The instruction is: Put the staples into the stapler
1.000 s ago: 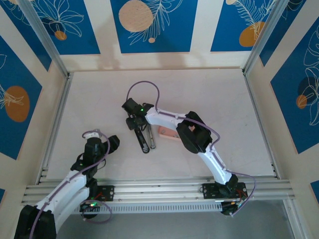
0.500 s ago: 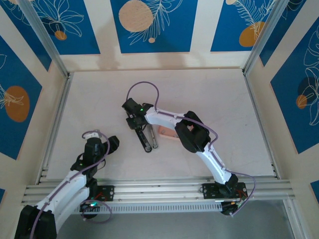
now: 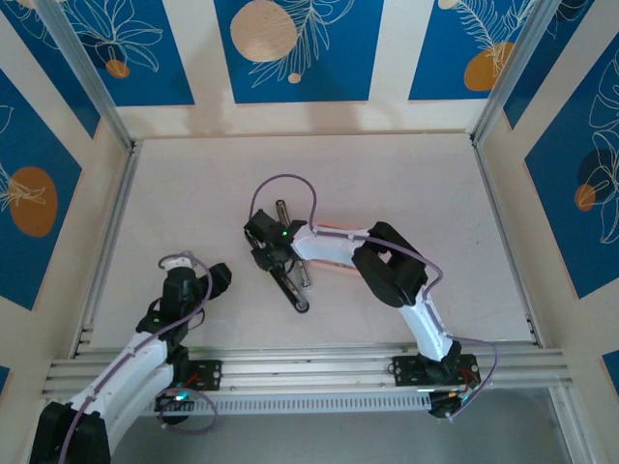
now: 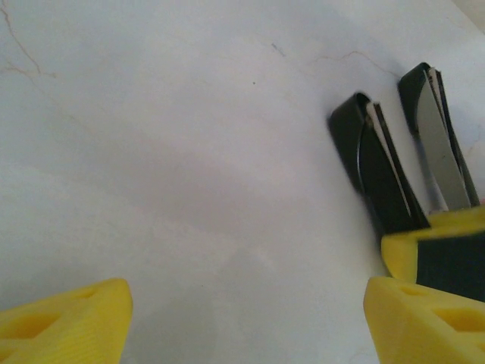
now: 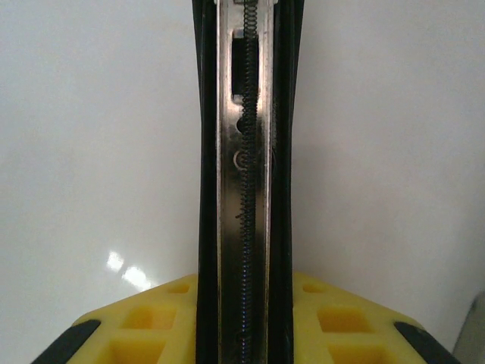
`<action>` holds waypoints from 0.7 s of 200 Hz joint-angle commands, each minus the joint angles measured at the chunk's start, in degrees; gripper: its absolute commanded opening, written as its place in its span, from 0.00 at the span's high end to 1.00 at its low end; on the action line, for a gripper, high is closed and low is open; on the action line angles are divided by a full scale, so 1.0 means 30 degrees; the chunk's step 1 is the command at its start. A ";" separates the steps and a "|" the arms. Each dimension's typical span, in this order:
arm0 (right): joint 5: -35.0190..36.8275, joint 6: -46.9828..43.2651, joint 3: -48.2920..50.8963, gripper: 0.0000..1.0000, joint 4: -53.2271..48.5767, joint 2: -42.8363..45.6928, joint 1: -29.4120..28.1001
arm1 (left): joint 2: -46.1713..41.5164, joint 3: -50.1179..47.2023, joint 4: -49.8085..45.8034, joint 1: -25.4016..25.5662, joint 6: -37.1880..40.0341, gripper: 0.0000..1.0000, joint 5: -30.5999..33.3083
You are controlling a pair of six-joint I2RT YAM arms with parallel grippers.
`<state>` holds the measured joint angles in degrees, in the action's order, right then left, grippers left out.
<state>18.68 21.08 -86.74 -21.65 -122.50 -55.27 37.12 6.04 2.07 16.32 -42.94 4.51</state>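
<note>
Stapler (image 3: 293, 293), at the centre of the table (image 3: 193, 193), is pinched by the right tool (image 5: 246, 292), opened. Its channel (image 5: 229, 189) is seen bare save the spring (image 5: 245, 227); loading is judged outstanding. Left tool (image 4: 242, 326), at eight o'clock, is held spread.

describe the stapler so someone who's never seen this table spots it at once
Look to the middle of the pale table, where the right gripper reaches in beside a pink tray. The stapler is clamped in that gripper: one long, narrow black bar. Unlike the flat tray, it carries a shiny metal channel with a thin spring.
</note>
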 commanded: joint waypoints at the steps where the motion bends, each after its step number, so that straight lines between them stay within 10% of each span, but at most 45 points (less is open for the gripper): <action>1: -0.0386 -0.0017 0.1717 0.82 0.2022 0.2239 -0.0269 | -0.0457 0.0476 -0.0041 -0.0312 0.0588 0.20 -0.0425; 140: -0.7102 -0.6410 1.4189 0.85 1.2793 1.1090 0.1647 | -0.0173 0.1676 0.7452 -0.0313 0.9480 0.22 -0.9350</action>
<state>4.82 7.33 -46.22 8.38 -93.36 -52.03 35.86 8.34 18.11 16.12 -21.21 -15.35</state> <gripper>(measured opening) 0.261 0.780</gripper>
